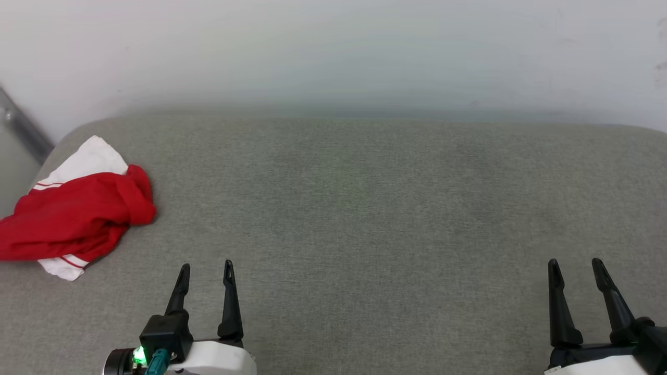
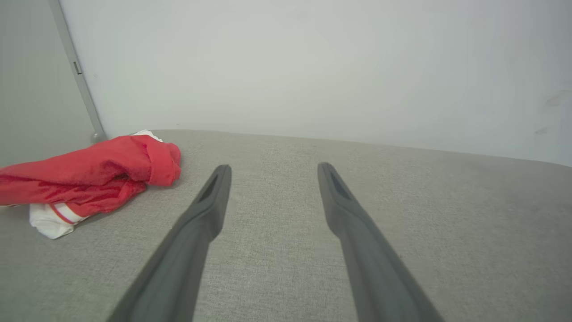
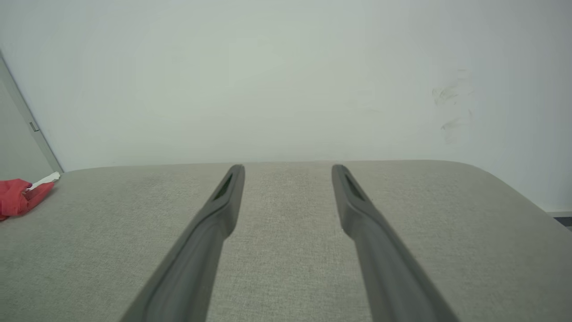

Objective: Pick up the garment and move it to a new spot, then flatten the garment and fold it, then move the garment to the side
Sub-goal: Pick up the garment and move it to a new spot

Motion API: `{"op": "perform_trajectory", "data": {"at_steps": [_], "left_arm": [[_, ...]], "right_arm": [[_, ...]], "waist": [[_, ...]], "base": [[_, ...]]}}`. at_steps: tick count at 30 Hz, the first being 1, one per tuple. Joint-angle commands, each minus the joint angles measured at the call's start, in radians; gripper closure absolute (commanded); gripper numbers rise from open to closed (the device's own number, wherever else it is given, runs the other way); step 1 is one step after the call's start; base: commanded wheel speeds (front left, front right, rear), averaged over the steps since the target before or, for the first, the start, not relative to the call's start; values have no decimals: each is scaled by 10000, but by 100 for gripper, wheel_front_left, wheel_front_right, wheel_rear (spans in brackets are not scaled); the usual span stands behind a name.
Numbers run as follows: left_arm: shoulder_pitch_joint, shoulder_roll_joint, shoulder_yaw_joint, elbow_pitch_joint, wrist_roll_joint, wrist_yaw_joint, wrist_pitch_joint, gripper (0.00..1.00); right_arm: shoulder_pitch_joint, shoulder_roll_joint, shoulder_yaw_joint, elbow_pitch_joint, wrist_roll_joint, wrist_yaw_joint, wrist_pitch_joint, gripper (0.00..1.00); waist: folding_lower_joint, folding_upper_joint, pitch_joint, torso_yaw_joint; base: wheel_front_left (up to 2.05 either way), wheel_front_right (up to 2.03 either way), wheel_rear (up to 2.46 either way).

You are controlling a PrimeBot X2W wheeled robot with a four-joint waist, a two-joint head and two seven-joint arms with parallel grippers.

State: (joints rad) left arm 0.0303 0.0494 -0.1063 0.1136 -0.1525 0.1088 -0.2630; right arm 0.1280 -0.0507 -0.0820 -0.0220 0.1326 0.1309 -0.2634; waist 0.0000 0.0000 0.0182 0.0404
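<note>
The garment (image 1: 78,213), red with white sleeves and striped trim, lies bunched in a heap at the far left of the grey cushioned surface (image 1: 365,208). In the left wrist view the garment (image 2: 98,174) sits up and to the left of the fingers; in the right wrist view a bit of the garment (image 3: 20,197) shows at the left edge. My left gripper (image 1: 207,271) stands open at the lower left, near the heap but apart from it, nothing between its fingers. At the lower right, my right gripper (image 1: 575,265) is open and holds nothing.
A pale wall (image 1: 333,52) rises right behind the surface. A grey metal post (image 1: 21,127) slants at the back left corner. The surface's rounded edges fall away at the left and at the far right (image 3: 527,197).
</note>
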Motion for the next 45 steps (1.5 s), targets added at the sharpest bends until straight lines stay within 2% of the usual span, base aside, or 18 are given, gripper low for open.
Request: {"op": "perform_trajectory", "data": {"at_steps": [1,10,33,45], "left_arm": [[-95,18,47,-53,19,43,-28,0],[-128,18,171,-32,-91,127,-28,0],[-160,15,382,-10,-66,280,-28,0],[-97,15,458,32,-48,326,-28,0]], "right_arm": [[59,9,44,-56,-29,-3,-21,0],[70,9,105,-160,-124,-3,-21,0],[143,9,224,-211,-280,-3,-21,0],[181,9,265,-192,-320,-3,-21,0]], "waist": [[0,0,-4,140],[0,0,-4,992],[0,0,12,3719],[0,0,53,4481]], "base": [[0,0,0],[0,0,0],[0,0,0],[0,0,0]]}}
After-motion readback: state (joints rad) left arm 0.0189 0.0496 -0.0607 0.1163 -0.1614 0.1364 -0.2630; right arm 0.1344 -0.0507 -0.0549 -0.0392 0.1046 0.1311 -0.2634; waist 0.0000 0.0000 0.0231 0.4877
